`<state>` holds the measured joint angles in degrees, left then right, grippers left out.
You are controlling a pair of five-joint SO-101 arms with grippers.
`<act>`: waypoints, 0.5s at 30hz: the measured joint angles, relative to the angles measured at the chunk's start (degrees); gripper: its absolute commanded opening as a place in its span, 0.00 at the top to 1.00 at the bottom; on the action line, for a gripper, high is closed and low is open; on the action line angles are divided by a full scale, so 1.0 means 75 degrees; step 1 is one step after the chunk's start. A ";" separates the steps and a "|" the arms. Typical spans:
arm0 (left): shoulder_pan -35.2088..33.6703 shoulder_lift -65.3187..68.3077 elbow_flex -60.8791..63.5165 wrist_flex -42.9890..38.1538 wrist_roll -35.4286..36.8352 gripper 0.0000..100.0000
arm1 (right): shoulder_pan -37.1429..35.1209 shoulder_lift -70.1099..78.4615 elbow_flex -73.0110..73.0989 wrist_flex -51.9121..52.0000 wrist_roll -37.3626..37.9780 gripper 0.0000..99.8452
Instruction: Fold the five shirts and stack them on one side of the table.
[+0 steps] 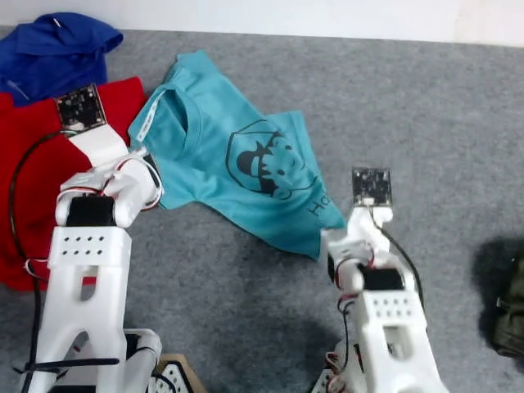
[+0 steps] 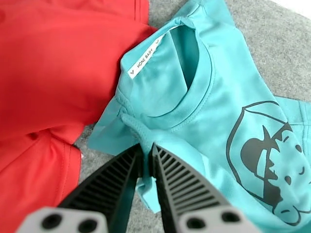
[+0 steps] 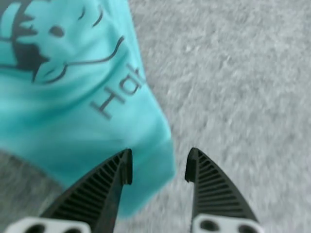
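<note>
My left claw [image 2: 146, 154] is almost closed and pinches a little fold at the shoulder of the teal shirt [image 1: 229, 155]. That shirt lies wrinkly in the middle of the grey tabletop [image 1: 426, 106]. My right claw [image 3: 160, 156] is half open over the shirt's bottom corner and holds nothing. The red shirt [image 1: 33, 155] is partly under my left arm and cut off at the edge. The blue shirt [image 1: 49, 49] is bunched in the far corner and cut off too. A dark thing [image 1: 512, 315] peeks in on my right; I cannot tell what it is.

Teal shirt [image 1: 237, 172] with dark print, rumpled at the middle of the counter [image 1: 409, 106], red shirt [image 1: 33, 164] spread at left edge, blue shirt [image 1: 49, 49] bunched in far-left corner
</note>
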<state>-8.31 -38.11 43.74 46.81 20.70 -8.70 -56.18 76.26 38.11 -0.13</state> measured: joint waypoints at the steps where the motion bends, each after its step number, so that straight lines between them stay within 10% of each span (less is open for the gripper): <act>1: 0.0000 0.0000 0.0070 -0.0105 0.0000 0.99 | -0.0094 -0.0399 0.0070 0.0445 0.0000 0.82; 15: 0.0000 0.0000 0.0305 -0.0399 0.0000 0.99 | -0.1582 -0.0399 0.0375 0.0844 0.0012 0.89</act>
<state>-8.31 -38.11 46.02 43.82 20.70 -20.57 -59.16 79.08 44.44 -0.04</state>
